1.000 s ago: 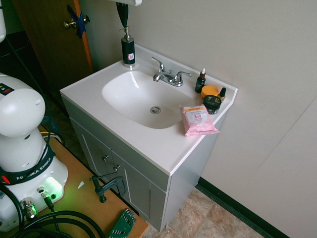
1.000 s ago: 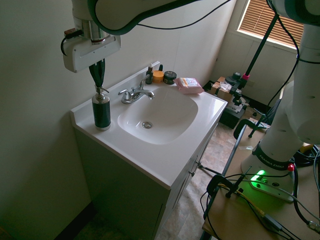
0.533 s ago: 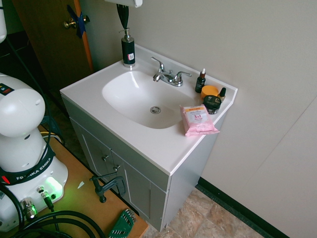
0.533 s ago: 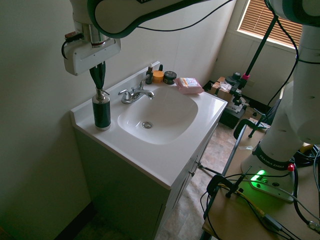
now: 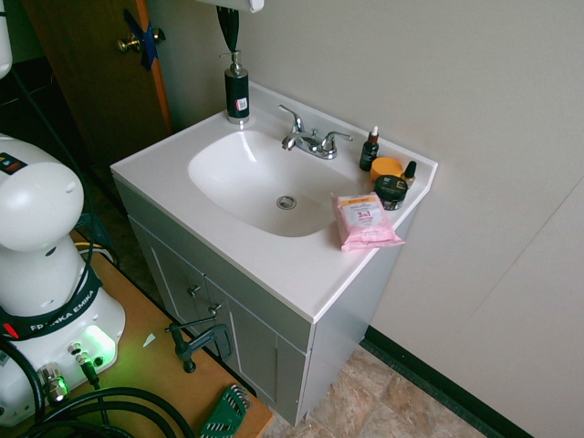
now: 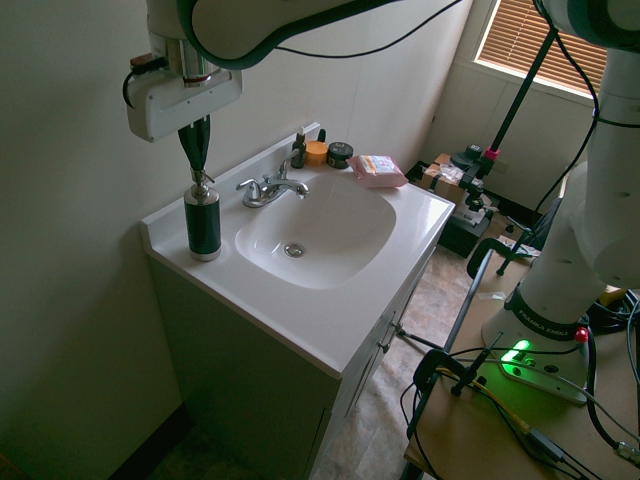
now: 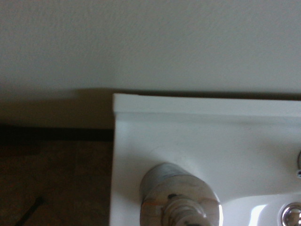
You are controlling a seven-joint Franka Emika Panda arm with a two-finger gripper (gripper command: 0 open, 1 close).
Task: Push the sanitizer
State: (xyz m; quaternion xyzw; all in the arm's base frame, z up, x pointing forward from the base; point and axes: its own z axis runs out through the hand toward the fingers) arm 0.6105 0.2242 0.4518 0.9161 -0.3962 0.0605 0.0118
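Note:
The sanitizer is a tall black pump bottle with a silver head. It stands upright on the back corner of the white vanity top, close to the wall. My gripper hangs straight down over it, shut, with its dark fingertips right at the pump head. The second exterior view shows the same: the sanitizer under the shut gripper. In the wrist view the sanitizer's pump head is seen from above, beside the counter's corner.
A chrome faucet stands behind the basin. At the far corner are a small dropper bottle, an orange jar, a black jar and a pink wipes packet. The wall runs close behind the sanitizer.
The gripper has shifted only slightly above the pump head. The sanitizer stands in almost the same spot.

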